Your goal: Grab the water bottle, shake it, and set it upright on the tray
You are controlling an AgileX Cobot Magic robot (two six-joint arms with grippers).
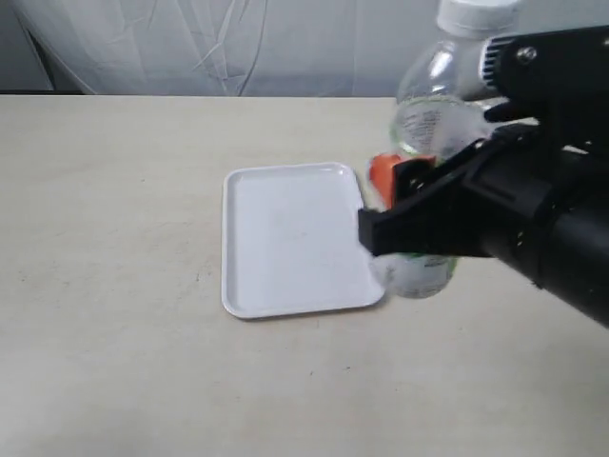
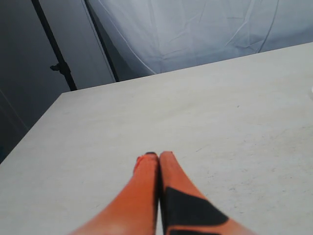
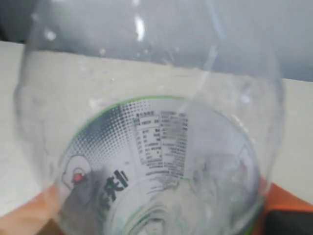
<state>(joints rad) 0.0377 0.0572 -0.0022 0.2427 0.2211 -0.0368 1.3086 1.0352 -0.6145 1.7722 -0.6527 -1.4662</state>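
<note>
Between the closed-in fingers of the right gripper (image 1: pixel 383 205), grips the water bottle (image 1: pixel 433 105) round its white-and-green label, clear-walled, white cap (image 1: pixel 473 13) uppermost and leaning slightly, beside the right edge of the white tray (image 1: pixel 285 238) over the table (image 1: pixel 114 286); presses the left gripper (image 2: pixel 158 159) together, tips touching, empty.

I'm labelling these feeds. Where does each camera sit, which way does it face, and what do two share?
Exterior view: off the arms, looking down at the table and tray; the right gripper clamps the water bottle.
Left wrist view: on the left arm, facing along the shut left gripper over table towards a white sheet.
Right wrist view: on the right arm, close against the bottle; orange fingers show.
Shared: exterior and right wrist both show the bottle.
</note>
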